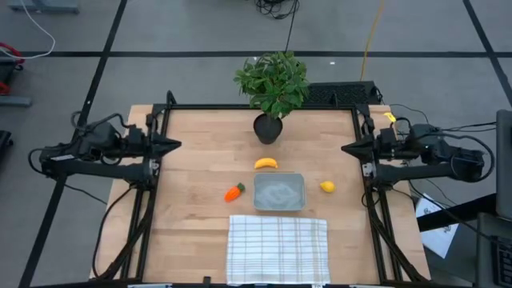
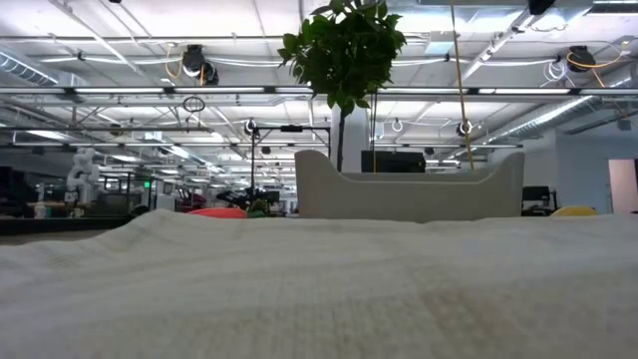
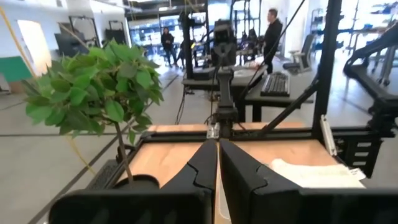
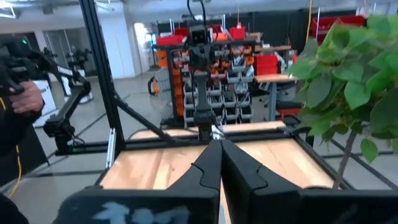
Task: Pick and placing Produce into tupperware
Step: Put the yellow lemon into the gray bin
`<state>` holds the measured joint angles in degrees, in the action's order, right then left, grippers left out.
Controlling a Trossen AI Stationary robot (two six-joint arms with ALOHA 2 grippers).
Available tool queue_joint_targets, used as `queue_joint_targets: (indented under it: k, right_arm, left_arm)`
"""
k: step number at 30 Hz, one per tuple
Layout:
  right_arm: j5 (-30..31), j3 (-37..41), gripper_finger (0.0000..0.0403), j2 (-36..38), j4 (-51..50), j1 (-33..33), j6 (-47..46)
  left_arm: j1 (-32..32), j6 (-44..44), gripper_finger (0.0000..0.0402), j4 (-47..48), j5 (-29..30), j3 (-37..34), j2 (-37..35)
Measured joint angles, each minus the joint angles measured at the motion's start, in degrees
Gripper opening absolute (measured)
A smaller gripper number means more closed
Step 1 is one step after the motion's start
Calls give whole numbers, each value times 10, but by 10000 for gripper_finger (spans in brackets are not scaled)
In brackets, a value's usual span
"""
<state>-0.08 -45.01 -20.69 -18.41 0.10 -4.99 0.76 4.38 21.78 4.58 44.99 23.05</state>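
Note:
In the high view the clear tupperware (image 1: 279, 192) sits on the table's middle, just beyond the checked cloth. The yellow banana (image 1: 266, 163) lies just beyond it, the orange carrot (image 1: 234, 192) to its left, the small lemon (image 1: 327, 186) to its right; all rest on the wood. My left gripper (image 1: 178, 145) (image 3: 218, 144) hovers shut at the table's left edge. My right gripper (image 1: 344, 147) (image 4: 219, 144) hovers shut at the right edge. Both are far from the produce. In the low view the tupperware's wall (image 2: 409, 189) shows above the cloth.
A leafy potted plant (image 1: 272, 90) stands at the far middle of the table, behind the banana. The white checked cloth (image 1: 278, 250) covers the near middle and fills the low view's foreground (image 2: 319, 289). Black frame rails (image 1: 152, 172) run along both sides. People stand beyond the table.

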Motion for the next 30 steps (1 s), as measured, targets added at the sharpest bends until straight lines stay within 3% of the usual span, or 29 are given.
queue_joint_targets:
  k: [10, 16, 30]
  right_arm:
    - [21, 0, 0, 22, -13, 0, 4]
    - [30, -32, 0, -38, -19, 0, 17]
    - [65, -206, 0, -201, -239, -1, 3]
  left_arm:
    - [13, -7, 24, 30, 0, 0, -25]
    - [13, -14, 24, 25, 0, 0, -19]
    - [13, -13, 24, 24, 0, 0, -15]
